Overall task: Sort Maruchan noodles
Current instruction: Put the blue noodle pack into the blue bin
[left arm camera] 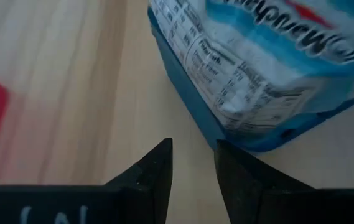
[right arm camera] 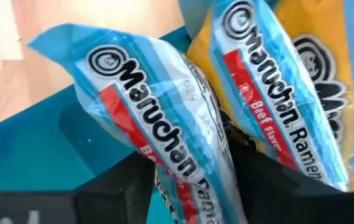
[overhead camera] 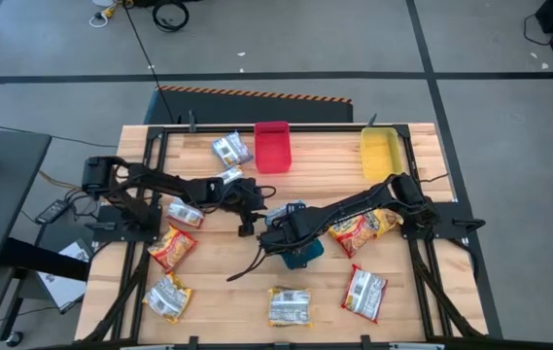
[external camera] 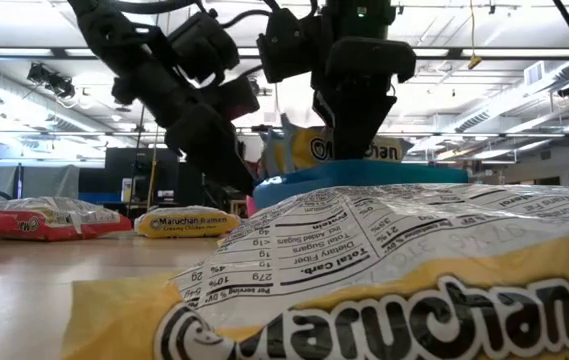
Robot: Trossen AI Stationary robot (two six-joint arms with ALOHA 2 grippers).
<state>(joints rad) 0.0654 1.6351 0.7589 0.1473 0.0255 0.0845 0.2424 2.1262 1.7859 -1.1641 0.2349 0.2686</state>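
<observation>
My right gripper (overhead camera: 284, 236) (right arm camera: 192, 186) stands over the blue tray (overhead camera: 307, 255) at the table's middle, shut on a blue-silver Maruchan packet (right arm camera: 158, 106). A second blue-silver packet (right arm camera: 270, 87) lies beside it in the tray, against a yellow one (right arm camera: 332, 74). My left gripper (overhead camera: 248, 216) (left arm camera: 192, 155) hovers just left of the tray over bare wood, fingers a little apart and empty. Other packets lie flat on the table: blue-silver (overhead camera: 229, 149), red-orange (overhead camera: 171, 246) and yellow-orange (overhead camera: 363, 227). My right gripper pinches the blue-silver packet between its two fingers, at the packet's end nearest the wrist (right arm camera: 195, 171). The fingers come from above and lie across the packet. The packet reaches away from the fingers over the blue tray's floor (right arm camera: 40, 155); whether it rests there I cannot tell.
A red tray (overhead camera: 272, 146) and a yellow tray (overhead camera: 381, 151) stand at the far edge. More packets (overhead camera: 184, 214) lie near the front edge (overhead camera: 167, 297) (overhead camera: 289, 306) (overhead camera: 364, 292) and by the left arm. One yellow packet (external camera: 364, 280) fills the low view's foreground.
</observation>
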